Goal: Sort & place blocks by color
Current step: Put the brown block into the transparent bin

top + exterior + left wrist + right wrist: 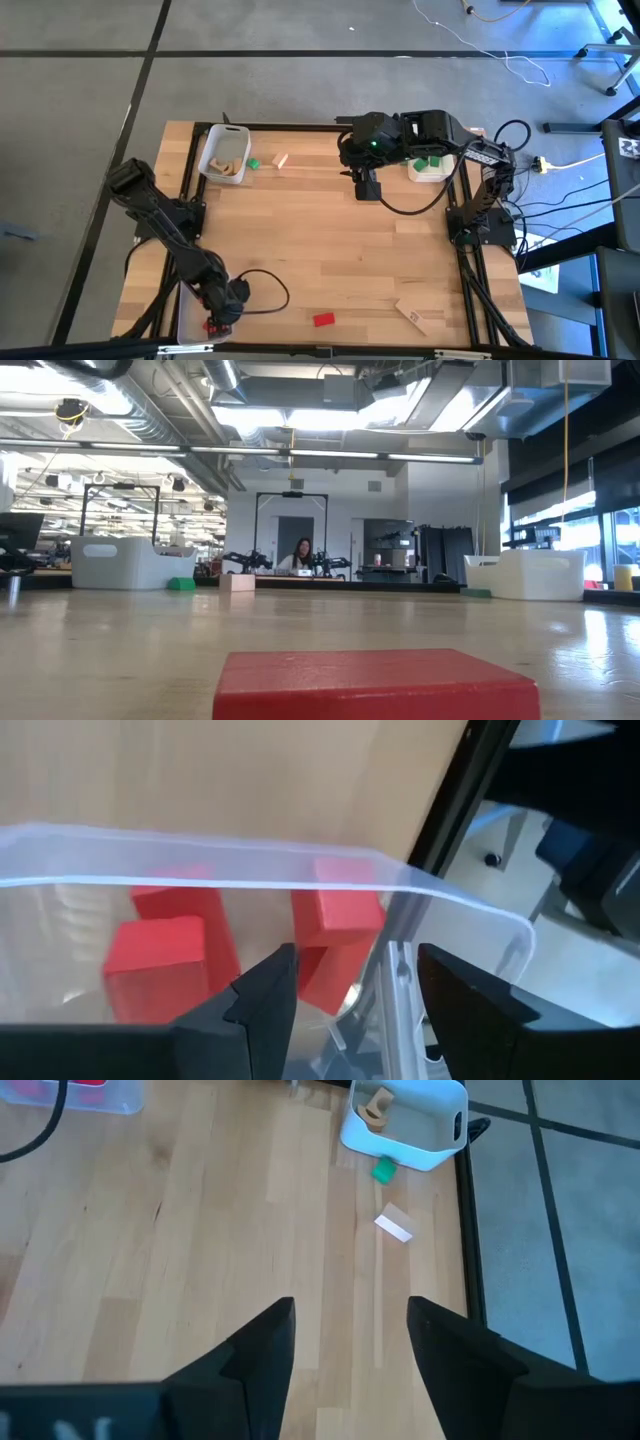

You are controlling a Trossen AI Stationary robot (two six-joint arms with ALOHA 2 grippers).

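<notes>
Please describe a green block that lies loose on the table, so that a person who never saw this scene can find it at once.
Start at the white bin holding pale wooden blocks, at the table's far left corner. Just beside it, on the bare wood, lies the green block, with a pale wooden block a little further along. It is not the only green block outside a bin: another lies just left of the right-hand white bin.

Matte black jointed arms (green LED), looping black cables.

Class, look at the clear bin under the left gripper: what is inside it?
Inside the clear bin, the left wrist view shows red blocks, at least three. The open left gripper above hides part of the floor, so more may lie unseen.
</notes>
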